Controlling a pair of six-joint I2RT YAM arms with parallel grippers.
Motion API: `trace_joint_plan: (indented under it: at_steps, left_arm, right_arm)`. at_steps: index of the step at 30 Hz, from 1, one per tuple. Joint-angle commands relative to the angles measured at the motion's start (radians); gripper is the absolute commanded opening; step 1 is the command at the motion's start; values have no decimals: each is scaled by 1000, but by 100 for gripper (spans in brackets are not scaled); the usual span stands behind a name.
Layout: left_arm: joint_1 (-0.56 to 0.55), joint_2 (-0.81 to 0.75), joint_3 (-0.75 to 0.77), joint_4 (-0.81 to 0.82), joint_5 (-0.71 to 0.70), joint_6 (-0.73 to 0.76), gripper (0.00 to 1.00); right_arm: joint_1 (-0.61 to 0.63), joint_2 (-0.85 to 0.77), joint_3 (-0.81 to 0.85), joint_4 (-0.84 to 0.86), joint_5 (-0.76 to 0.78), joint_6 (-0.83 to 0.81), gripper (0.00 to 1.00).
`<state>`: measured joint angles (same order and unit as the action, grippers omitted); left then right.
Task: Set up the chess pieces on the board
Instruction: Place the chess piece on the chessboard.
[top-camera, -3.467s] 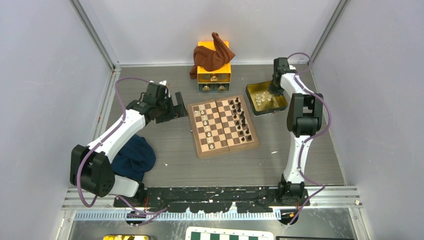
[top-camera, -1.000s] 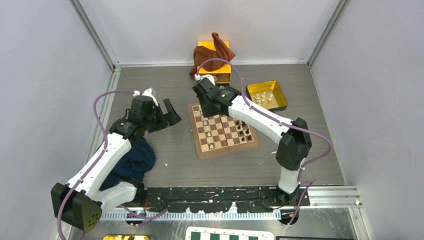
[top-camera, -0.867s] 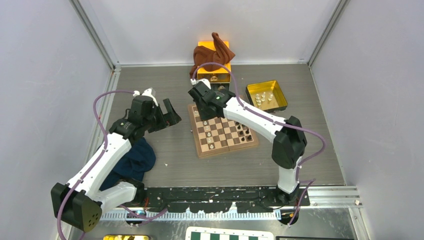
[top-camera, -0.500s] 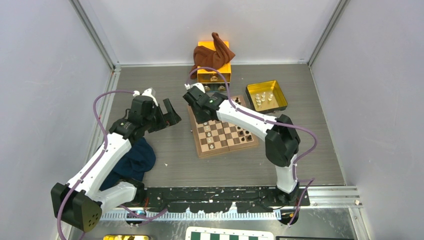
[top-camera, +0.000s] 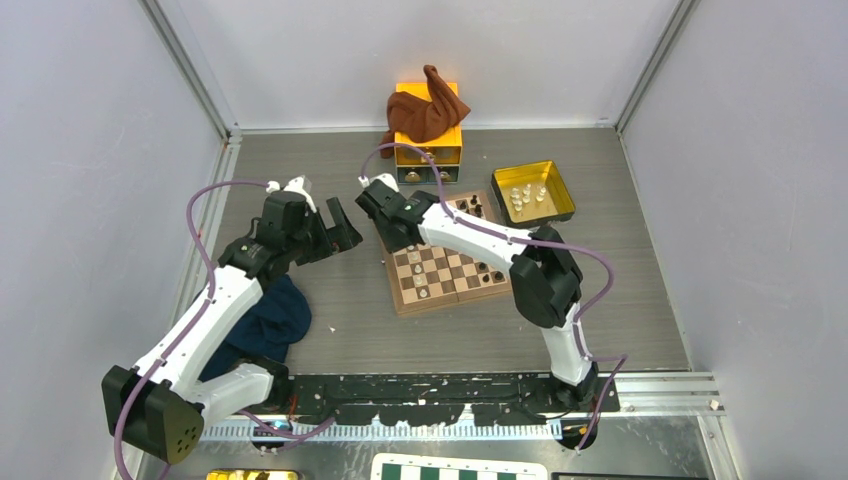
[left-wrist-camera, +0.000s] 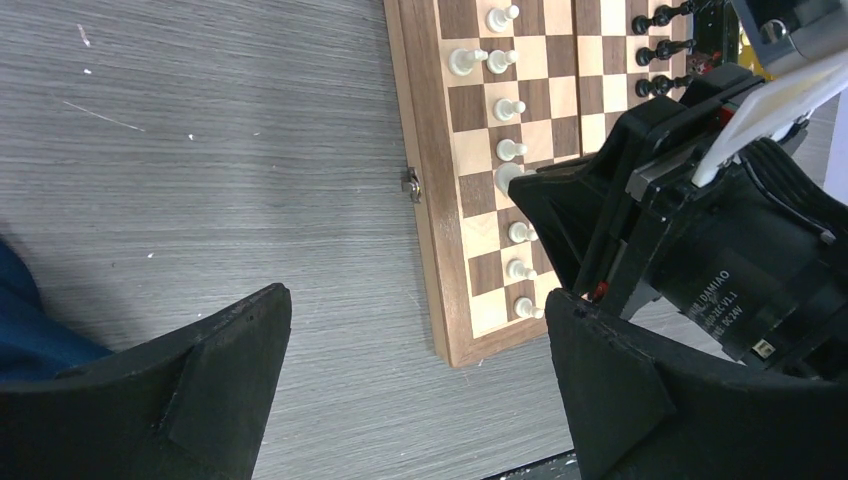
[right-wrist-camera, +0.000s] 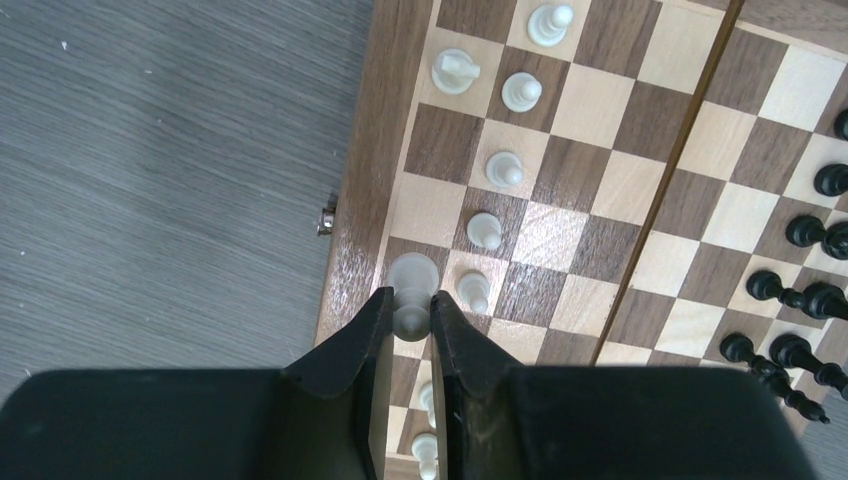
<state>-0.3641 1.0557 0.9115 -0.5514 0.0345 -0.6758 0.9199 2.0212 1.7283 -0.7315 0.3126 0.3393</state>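
Observation:
The board (top-camera: 440, 303) lies mid-table. Cream-white chess pieces (right-wrist-camera: 503, 168) stand along its left files and dark ones (right-wrist-camera: 800, 290) along its right files. My right gripper (right-wrist-camera: 410, 300) is shut on a cream-white piece (right-wrist-camera: 412, 272), held over the board's left edge column beside a row of white pawns. The top view puts this gripper (top-camera: 385, 232) at the board's far-left corner. My left gripper (left-wrist-camera: 415, 300) is open and empty, hovering over the table just left of the board (left-wrist-camera: 420, 120); the held piece (left-wrist-camera: 508, 178) shows there under the right wrist.
A yellow tray (top-camera: 560, 185) with a few white pieces sits at the back right. An orange drawer box (top-camera: 445, 150) draped with a brown cloth (top-camera: 425, 110) stands behind the board. A blue cloth (top-camera: 268, 315) lies under the left arm.
My right arm has swung from the yellow tray across to the board's left side with the white piece in its grip. My left arm drew back slightly, then held still.

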Motion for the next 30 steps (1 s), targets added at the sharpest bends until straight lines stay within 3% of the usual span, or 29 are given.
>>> trace_joint_plan:
  at_steps: [1, 30]
  left_arm:
    - [7, -4, 7, 16, -10, 14, 98]
    - [7, 70, 35, 33, -8, 43, 98]
  right_arm:
    - [2, 14, 59, 34, 4, -11, 1]
    - [-45, 106, 110, 18, -44, 0, 1]
